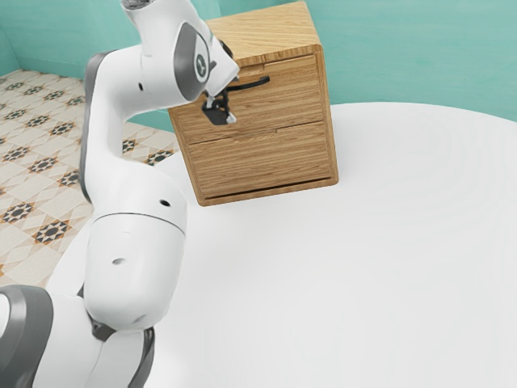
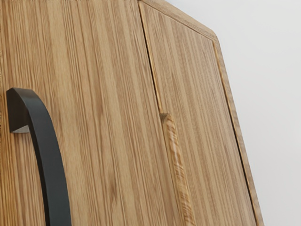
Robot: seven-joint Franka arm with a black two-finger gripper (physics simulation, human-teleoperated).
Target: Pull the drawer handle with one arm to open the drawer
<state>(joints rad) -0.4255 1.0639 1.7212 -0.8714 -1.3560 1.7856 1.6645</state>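
Hand [image 1: 218, 109] near curved black drawer handle [image 2: 40, 155], grip state unclear, grained wooden cabinet [image 1: 266, 137], smooth white round table [image 1: 363, 267]

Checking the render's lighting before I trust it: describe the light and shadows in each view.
Exterior view: soft, even light; the cabinet casts hardly any shadow on the white table, no glare. Wrist view: wood evenly lit; the black handle shows one pale facet at its end.

The cabinet [image 1: 266, 36] stands on the table [image 1: 363, 267]; its upper drawer [image 1: 287, 101] sits above the lower drawer [image 1: 266, 158]; the handle [image 1: 252, 82] lies across the upper drawer's front; the gripper [image 1: 218, 110] hangs just before it, by the handle's end toward the exterior view's left.
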